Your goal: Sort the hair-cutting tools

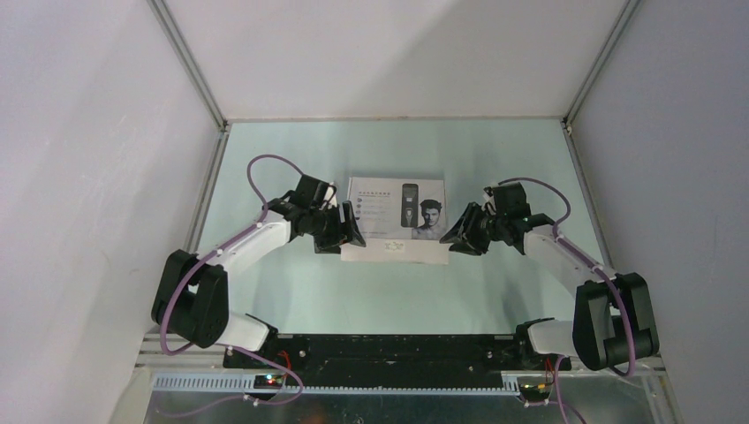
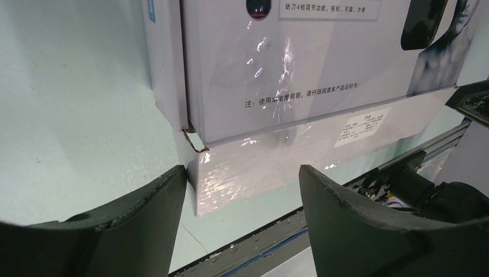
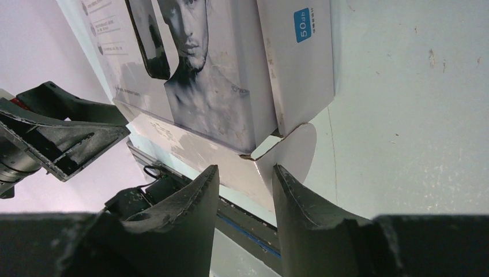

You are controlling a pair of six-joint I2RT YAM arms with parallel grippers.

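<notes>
The hair-cutting tools are hidden; only a picture of a clipper shows on the lid of a white box with a man's face, lying flat mid-table. My left gripper is at the box's near left corner. In the left wrist view the left gripper is open around that corner of the box, and its left finger touches the side flap. My right gripper is at the near right corner. In the right wrist view the right gripper stands narrowly open just short of the box's rounded side flap.
White enclosure walls with metal frame posts close in the pale green table on three sides. A black base rail runs along the near edge, between the arm bases.
</notes>
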